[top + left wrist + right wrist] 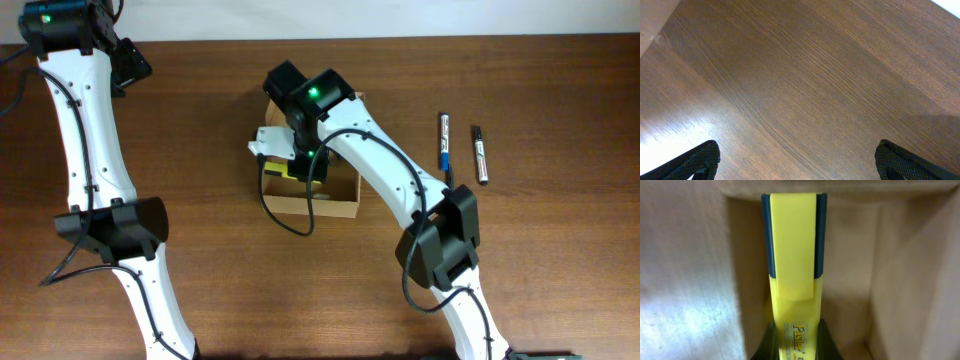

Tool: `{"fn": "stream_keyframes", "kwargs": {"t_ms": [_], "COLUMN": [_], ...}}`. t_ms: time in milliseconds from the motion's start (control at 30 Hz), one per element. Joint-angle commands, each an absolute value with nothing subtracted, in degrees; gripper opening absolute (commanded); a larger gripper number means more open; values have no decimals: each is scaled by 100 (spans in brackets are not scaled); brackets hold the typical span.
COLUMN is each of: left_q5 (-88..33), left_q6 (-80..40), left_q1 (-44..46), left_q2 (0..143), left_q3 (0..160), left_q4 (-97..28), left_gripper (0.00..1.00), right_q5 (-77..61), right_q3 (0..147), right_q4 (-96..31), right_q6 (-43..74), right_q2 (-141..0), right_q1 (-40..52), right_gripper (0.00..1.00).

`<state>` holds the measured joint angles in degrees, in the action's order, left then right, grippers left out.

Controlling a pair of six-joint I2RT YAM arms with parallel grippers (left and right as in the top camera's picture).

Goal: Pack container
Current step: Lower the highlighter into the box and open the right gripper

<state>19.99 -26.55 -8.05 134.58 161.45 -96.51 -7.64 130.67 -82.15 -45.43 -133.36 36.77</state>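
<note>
Layout: box [312, 209] at centre of table [560, 260], 2 pens [444, 140] to its right.
I see marker [792, 255] above box, in my R gripper [792, 342]; pens side by side, apart from box; L gripper [797, 162] over table, far back-left.

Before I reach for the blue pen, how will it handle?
The blue pen looks slim and round, so a nudge may roll it across the smooth table. Probably stiff and light, given its thin straight body.
</note>
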Motion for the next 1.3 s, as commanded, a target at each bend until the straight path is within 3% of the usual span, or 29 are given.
{"fn": "stream_keyframes", "kwargs": {"t_ms": [0, 400, 500, 600, 800, 1100, 1267], "left_q5": [2060, 2060, 2060, 2060, 2060, 2060, 2060], "left_q6": [-2602, -2602, -2602, -2602, -2602, -2602, -2602], "left_q1": [-832, -832, -832, -832, -832, -832, -832], "left_q2": [13349, 13349, 13349, 13349, 13349, 13349, 13349], "left_q3": [16116, 16116, 16116, 16116, 16116, 16116, 16116], "left_q4": [-9666, -9666, -9666, -9666, -9666, -9666, -9666], "left_gripper": [100, 100, 100, 100, 100, 100, 100], "right_q5": [-845, -906, -860, -637, -237, 1256, 1313], "right_q3": [12641, 11566, 11611, 11872, 13196, 16232, 16846], "right_q4": [-7981, -7275, -7290, -7450, -8101, -9144, -9708], "right_q6": [-4670, -4554, -4278, -3826, -2978, -410, 587], "right_q2": [-13356, -13356, -13338, -13299, -13135, -13117, -13117], "right_q1": [3522, 3441, 3444, 3448, 3448, 3326, 2735], "right_gripper": [4, 4, 26, 29, 39, 37, 40]}}
